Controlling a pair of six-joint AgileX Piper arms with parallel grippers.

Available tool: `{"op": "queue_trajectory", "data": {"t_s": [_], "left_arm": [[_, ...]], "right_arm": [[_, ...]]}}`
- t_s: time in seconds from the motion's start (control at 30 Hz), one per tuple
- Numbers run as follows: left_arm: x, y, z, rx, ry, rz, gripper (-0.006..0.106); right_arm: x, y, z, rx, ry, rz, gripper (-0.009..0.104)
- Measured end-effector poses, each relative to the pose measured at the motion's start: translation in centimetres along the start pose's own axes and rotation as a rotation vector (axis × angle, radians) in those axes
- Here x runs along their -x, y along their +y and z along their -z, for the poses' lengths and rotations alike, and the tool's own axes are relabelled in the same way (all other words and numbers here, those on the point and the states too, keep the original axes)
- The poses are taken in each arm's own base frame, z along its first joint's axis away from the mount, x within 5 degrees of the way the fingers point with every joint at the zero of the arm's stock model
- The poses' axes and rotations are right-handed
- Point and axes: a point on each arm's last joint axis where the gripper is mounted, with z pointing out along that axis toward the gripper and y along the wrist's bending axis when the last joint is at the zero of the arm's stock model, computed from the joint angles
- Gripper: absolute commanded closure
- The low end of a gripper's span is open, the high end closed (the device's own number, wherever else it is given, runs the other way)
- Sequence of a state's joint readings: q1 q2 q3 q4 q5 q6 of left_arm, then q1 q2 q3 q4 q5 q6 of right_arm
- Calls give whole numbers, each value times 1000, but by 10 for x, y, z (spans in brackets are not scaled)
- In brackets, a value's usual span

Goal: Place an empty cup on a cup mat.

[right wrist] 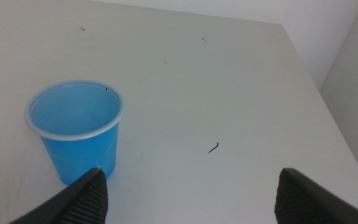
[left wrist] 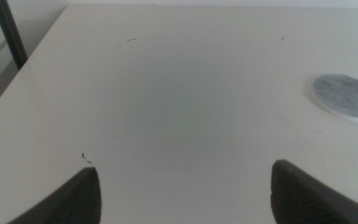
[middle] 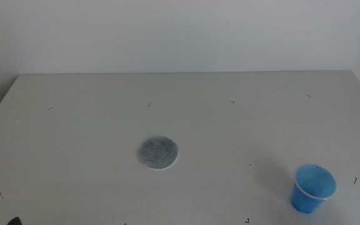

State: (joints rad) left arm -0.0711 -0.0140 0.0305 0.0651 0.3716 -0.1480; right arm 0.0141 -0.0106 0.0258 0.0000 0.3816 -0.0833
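Note:
The blue cup [middle: 312, 188] stands upright and empty on the table's front right part. The grey round cup mat [middle: 157, 153] lies flat at the table's middle, well to the left of the cup. My right gripper [right wrist: 191, 199] is open and low, with the cup [right wrist: 76, 127] close ahead of it, in line with one jaw and not in the gap. My left gripper [left wrist: 185, 193] is open and empty over the front left of the table, with the mat [left wrist: 347, 95] ahead and off to one side. Only a dark tip of the left gripper [middle: 14, 220] shows in the middle view.
The white table [middle: 180, 106] has small dark specks on it. Its right edge [right wrist: 328, 106] runs well to the right of the cup. Its left edge and a dark pole [left wrist: 8, 31] show in the left wrist view. A pale wall stands behind the table.

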Motion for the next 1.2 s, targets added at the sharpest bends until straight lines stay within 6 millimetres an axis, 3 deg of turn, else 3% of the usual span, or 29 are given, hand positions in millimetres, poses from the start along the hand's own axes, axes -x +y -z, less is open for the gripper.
{"op": "queue_trajectory", "data": {"t_s": [0.63, 0.9, 1.2], "left_arm": [[0, 0, 0, 0, 0, 0, -5], [0, 0, 0, 0, 0, 0, -5], [0, 0, 0, 0, 0, 0, -5]], "right_arm": [[12, -1, 3, -3, -78, -9, 5], [64, -5, 21, -1, -68, -9, 5], [117, -10, 8, 4, 45, 0, 5]]}}
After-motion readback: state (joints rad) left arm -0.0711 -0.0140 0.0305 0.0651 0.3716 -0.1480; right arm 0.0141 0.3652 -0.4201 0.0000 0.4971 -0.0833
